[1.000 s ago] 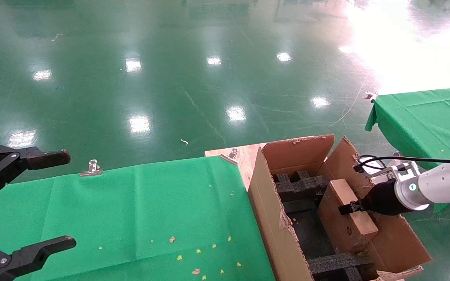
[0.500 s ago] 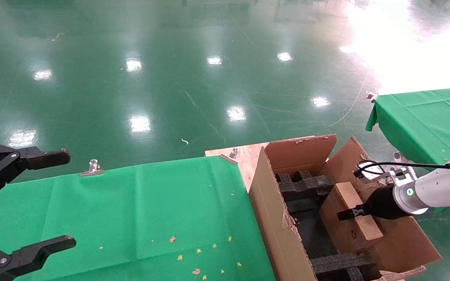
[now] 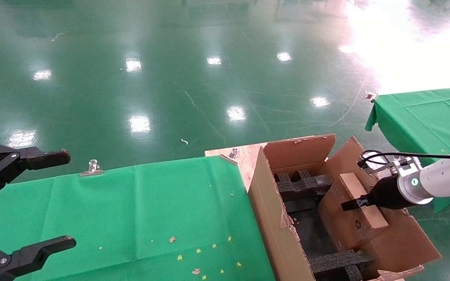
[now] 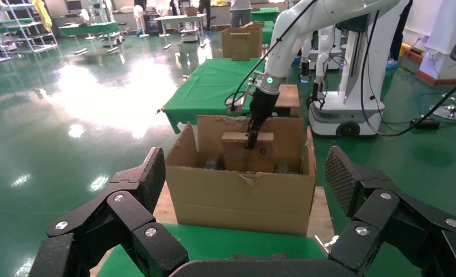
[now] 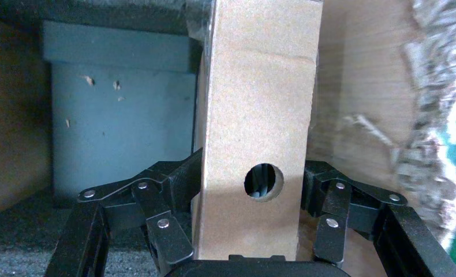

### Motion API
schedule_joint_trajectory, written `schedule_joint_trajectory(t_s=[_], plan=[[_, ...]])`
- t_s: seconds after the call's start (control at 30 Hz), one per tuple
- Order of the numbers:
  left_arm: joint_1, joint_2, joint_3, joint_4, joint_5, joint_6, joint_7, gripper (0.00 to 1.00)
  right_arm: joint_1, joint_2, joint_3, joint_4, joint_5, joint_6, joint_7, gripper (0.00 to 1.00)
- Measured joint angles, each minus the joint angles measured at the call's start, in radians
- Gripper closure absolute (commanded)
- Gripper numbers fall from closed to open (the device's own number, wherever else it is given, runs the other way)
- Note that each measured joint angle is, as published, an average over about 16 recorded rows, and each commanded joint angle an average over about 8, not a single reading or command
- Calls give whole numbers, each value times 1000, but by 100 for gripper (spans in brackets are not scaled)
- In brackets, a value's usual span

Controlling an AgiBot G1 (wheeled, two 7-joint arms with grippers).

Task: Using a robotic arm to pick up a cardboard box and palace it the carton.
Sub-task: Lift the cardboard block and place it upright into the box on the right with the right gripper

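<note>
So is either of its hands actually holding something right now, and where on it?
Yes. The right hand grips the cardboard box by its two broad faces, at the narrow edge with the round hole, inside the carton. The left hand holds nothing.

Foam inserts [image 3: 305,186] beside carton [image 3: 275,218] wall

A large industrial hall or robotics test floor is being shown. A glossy green-painted floor [image 3: 193,78] is reflecting rows of ceiling lights. Worktables draped in green cloth [image 3: 131,210] are being held taut with metal clips [image 3: 91,168]. In the left wrist view, another white robot on a wheeled base [image 4: 352,63] is standing behind, metal shelving racks [image 4: 12,26] are lining the far side, and more tables [image 4: 182,20] are being used in the background.
</note>
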Motion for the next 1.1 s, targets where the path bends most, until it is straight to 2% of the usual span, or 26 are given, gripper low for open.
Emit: schedule_joint_trajectory(t_s=[0.77, 0.8, 0.83, 1.03, 1.1], plan=[[0, 0, 0, 0, 0, 0, 0, 0, -81, -71, -28, -36, -20, 10, 18, 100], [0, 0, 0, 0, 0, 0, 0, 0, -83, -73, -28, -39, -19, 7, 17, 98], [0, 0, 0, 0, 0, 0, 0, 0, -84, -75, -27, -41, -18, 5, 16, 92], [0, 0, 0, 0, -1, 0, 0, 0, -87, -83, -24, -53, -12, -9, 9, 16], [0, 0, 0, 0, -1, 0, 0, 0, -86, -84, -23, -54, -11, -13, 7, 0]])
